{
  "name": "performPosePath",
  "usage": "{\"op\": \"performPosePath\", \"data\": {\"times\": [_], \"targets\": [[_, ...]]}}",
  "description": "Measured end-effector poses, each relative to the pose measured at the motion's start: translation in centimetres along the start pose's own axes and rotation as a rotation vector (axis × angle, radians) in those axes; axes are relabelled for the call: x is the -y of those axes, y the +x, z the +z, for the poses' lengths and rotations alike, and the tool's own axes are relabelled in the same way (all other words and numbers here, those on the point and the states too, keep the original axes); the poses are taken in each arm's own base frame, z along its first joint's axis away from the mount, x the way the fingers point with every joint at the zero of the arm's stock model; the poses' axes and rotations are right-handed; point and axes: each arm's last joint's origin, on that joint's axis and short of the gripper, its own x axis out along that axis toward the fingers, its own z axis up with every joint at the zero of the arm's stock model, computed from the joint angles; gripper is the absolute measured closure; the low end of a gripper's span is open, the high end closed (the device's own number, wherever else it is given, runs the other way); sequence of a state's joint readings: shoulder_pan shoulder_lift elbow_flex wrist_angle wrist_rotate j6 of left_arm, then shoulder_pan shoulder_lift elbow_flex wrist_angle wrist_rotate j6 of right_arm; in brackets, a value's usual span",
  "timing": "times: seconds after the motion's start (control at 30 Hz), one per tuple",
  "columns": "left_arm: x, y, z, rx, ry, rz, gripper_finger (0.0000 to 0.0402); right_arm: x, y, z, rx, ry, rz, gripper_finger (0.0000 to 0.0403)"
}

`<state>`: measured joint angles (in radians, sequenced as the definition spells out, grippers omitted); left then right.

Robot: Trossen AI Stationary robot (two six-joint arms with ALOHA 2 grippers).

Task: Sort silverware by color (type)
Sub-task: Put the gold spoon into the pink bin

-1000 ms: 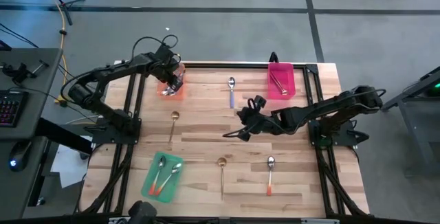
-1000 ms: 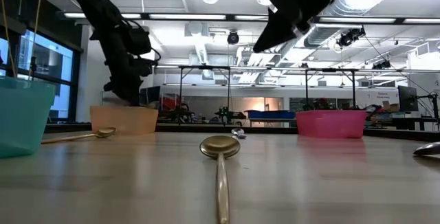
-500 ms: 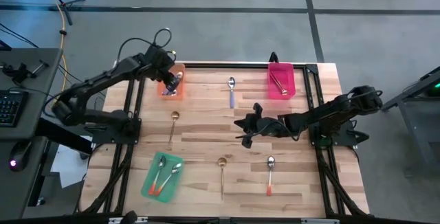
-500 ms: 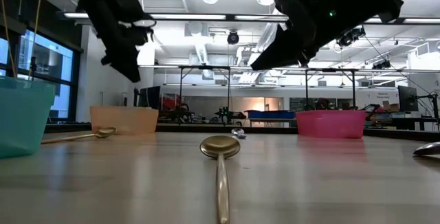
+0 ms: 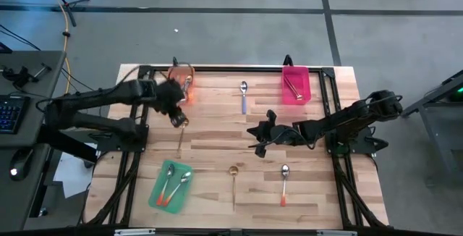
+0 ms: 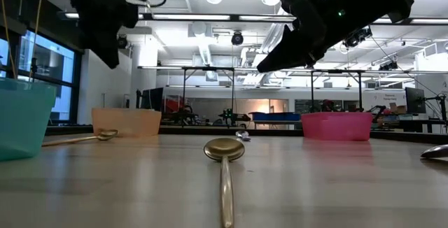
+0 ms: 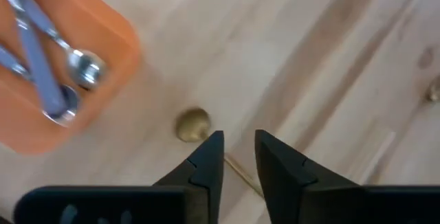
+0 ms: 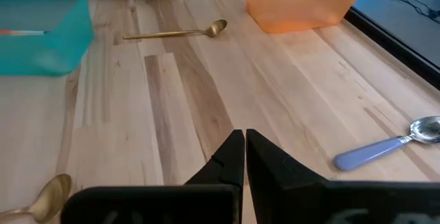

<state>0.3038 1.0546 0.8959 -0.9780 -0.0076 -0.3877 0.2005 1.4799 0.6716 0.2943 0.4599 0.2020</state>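
My left gripper (image 5: 177, 117) (image 7: 239, 141) moves open, with a narrow gap, above a gold spoon (image 5: 181, 132) whose bowl (image 7: 192, 124) shows just ahead of the fingertips; it touches nothing. That spoon lies flat on the table. The orange tray (image 5: 182, 81) (image 7: 65, 80) holds three purple-blue-handled spoons (image 7: 41, 66). My right gripper (image 5: 259, 139) (image 8: 244, 141) is shut and empty, raised over the table's middle. Loose on the wood lie a purple-blue-handled spoon (image 5: 244, 97) (image 8: 385, 146), a second gold spoon (image 5: 234, 181) (image 6: 224, 154) and an orange-handled spoon (image 5: 284, 184).
The pink tray (image 5: 295, 84) at the far edge holds gold spoons. The green tray (image 5: 171, 185) near the left front corner holds orange-handled spoons. Bare wood lies between the two arms and along the right side (image 5: 325, 185).
My left gripper has risen out of the orange tray and moved toward the near edge, still moving as it comes over the gold spoon. My right gripper shifted a little toward the near edge, then held still. No spoon on the table has moved.
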Motion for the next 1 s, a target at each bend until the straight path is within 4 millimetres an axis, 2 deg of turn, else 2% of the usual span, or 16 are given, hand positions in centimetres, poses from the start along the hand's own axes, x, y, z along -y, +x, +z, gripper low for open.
{"op": "performPosePath", "data": {"times": [0.13, 0.27, 0.4, 0.53, 0.8, 1.0], "targets": [[2.6, 0.7, -2.0, -0.023, -0.006, 0.002, 0.0293, -0.3, -0.1, -0.1, 0.0, -0.006, 0.01, 0.0403], [3.8, 3.1, -4.8, -0.09, -0.054, -0.026, 0.0262, -0.5, -0.2, -0.1, -0.001, -0.01, 0.018, 0.0403], [4.1, 6.0, -7.0, -0.074, -0.116, -0.077, 0.0245, -0.6, -0.3, -0.1, -0.001, -0.012, 0.02, 0.0403], [3.3, 8.1, -8.4, -0.061, -0.166, -0.04, 0.0243, -0.6, -0.3, -0.1, 0.0, -0.012, 0.021, 0.0403], [2.9, 9.8, -9.0, -0.019, -0.164, -0.031, 0.0245, -0.6, -0.3, -0.1, 0.004, -0.009, 0.021, 0.0403], [2.0, 11.0, -8.9, -0.023, -0.157, 0.083, 0.0245, -0.6, -0.3, -0.1, 0.006, -0.009, 0.021, 0.0403]]}}
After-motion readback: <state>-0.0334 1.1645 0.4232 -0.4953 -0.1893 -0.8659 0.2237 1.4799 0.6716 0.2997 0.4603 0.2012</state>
